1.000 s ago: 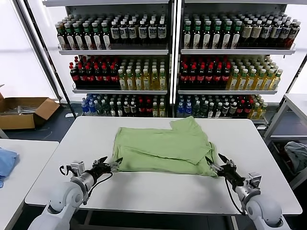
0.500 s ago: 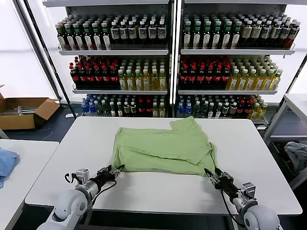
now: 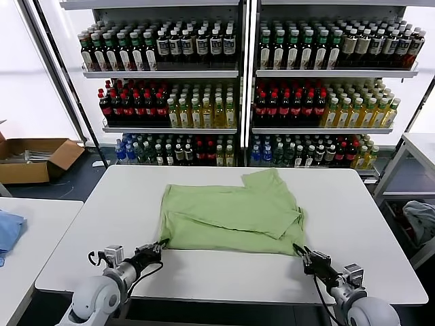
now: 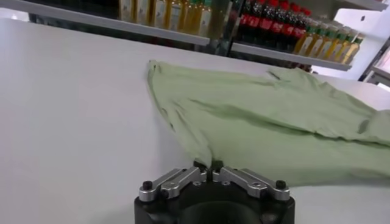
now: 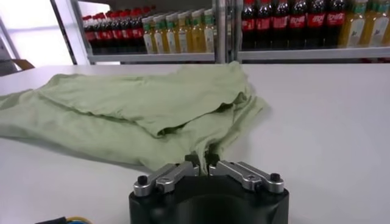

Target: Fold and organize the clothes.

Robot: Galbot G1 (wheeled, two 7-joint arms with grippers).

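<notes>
The light green shirt (image 3: pixel 231 216) lies folded on the white table (image 3: pixel 340 204), a sleeve sticking out toward the far right. No collar, buttons or checked print show. My left gripper (image 3: pixel 158 248) is shut on the shirt's near left corner (image 4: pixel 204 152) at table height. My right gripper (image 3: pixel 301 254) is shut on the near right corner (image 5: pixel 201 149), also low at the table. The shirt stretches between the two grippers along its near edge.
Shelves of bottles (image 3: pixel 245 88) stand behind the table. A second white table (image 3: pixel 34 224) with a blue cloth (image 3: pixel 8 231) is at the left. A cardboard box (image 3: pixel 34 157) sits on the floor at the far left. A grey-blue bundle (image 3: pixel 421 221) lies at the right.
Both grippers have pulled back toward the table's near edge with the shirt's near corners. The shirt slid nearer and lies flatter and more stretched.
</notes>
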